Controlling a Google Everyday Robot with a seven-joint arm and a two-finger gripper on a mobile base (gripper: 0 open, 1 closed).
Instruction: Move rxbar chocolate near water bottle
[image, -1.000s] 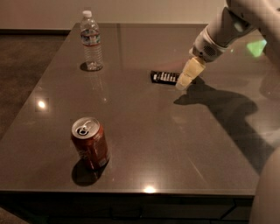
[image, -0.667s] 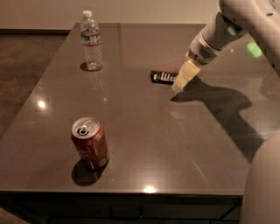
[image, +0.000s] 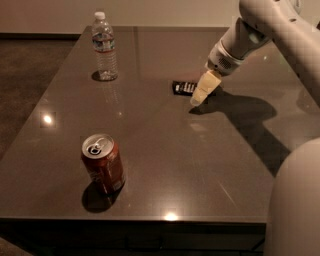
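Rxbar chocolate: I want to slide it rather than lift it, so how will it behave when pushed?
The rxbar chocolate lies flat and low, so it should slide, not roll or tip. The table looks glossy, so it may skid or spin if pushed off-centre. The gripper sits at its right end.
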